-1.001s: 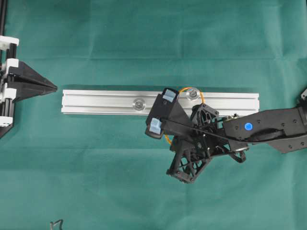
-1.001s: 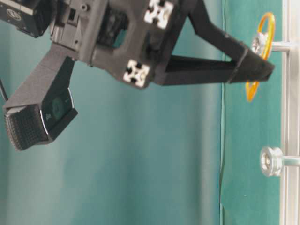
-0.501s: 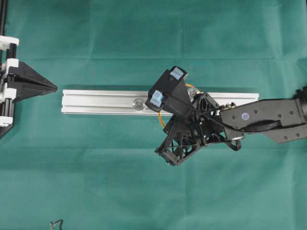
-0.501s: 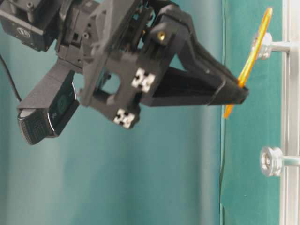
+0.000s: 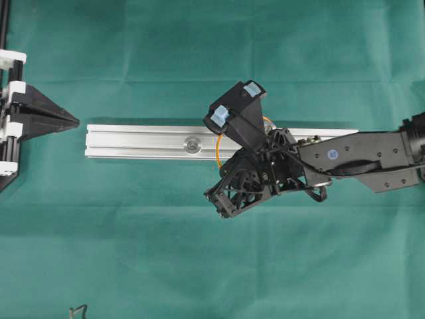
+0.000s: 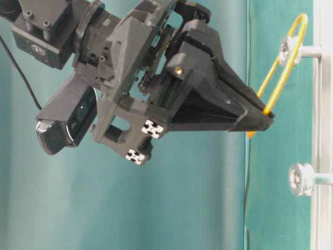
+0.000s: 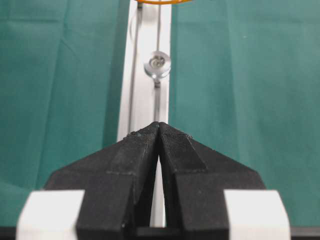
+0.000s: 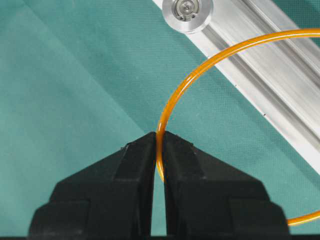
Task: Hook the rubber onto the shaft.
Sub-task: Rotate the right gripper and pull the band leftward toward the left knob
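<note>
Centrally, the right gripper point(image 8: 159, 142) had its two black jaws pressed together on the rubber point(image 8: 172, 102), a thin orange-yellow band pinched right at the fingertips. Its wrist view showed the band rising from the tips in a wide curve and crossing the silver rail point(image 8: 280, 95), with one round shaft point(image 8: 187, 11) standing on the rail near the top edge of that view.

Seen from table level, the same gripper point(image 6: 260, 122) held the band's lower end while the upper end of the band point(image 6: 283, 62) looped around the head of the upper shaft point(image 6: 286, 49), so the band slanted in a loose loop between the two. A second shaft point(image 6: 297, 178) stood bare below it.

From overhead, the rail point(image 5: 133, 141) lay lengthwise across the middle of the green cloth point(image 5: 133, 252). The right arm point(image 5: 358, 156) reached in from the right edge and covered much of the rail's right half, so only a short orange sliver of the band point(image 5: 218, 151) showed there, and one shaft point(image 5: 192, 142) sat uncovered near the rail's middle.

At the left edge of the cloth, the left gripper point(image 7: 159, 125) sat with its jaws together on nothing, pointing along the rail point(image 7: 145, 90). Its wrist view showed the nearer shaft point(image 7: 157, 63) and a thin orange arc point(image 7: 160, 2) at the very top.
</note>
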Tool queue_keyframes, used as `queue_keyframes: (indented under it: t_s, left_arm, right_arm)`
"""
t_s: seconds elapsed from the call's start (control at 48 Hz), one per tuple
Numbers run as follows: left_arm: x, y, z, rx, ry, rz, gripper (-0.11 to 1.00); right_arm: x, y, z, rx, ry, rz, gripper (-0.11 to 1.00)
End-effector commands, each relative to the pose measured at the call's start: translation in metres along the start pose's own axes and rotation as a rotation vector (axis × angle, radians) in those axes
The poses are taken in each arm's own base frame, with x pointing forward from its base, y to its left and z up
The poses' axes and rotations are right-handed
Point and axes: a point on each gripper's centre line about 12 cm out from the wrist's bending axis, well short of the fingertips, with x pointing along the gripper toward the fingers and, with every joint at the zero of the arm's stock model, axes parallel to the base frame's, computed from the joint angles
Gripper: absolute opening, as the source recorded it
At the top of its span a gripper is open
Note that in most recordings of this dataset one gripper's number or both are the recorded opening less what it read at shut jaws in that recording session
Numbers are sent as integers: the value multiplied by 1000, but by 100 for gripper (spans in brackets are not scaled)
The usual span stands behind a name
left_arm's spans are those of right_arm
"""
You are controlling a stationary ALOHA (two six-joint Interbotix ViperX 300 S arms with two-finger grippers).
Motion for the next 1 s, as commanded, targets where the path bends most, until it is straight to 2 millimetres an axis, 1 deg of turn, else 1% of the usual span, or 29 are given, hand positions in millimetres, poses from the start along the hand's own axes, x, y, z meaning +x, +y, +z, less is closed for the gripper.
queue_keyframes:
  t_s: [0.0, 0.375, 0.542, 0.792, 0.98]
  left_arm:
    - [-3, 0, 12, 4, -29, -1, 0]
    - [-3, 0, 12, 4, -28, -1, 0]
    - [-3, 0, 12, 4, -28, -1, 0]
    - [-3, 0, 12, 4, -28, -1, 0]
    - [-3, 0, 12, 4, -28, -1, 0]
  right_arm:
    - [-11, 11, 6, 3, -19, 42, 7]
    - [-11, 11, 6, 4, -20, 43, 7]
    - [-10, 14, 10, 8, -25, 46, 7]
    - [-8, 24, 31, -4, -81, 56, 7]
    - [-3, 27, 43, -11, -114, 52, 7]
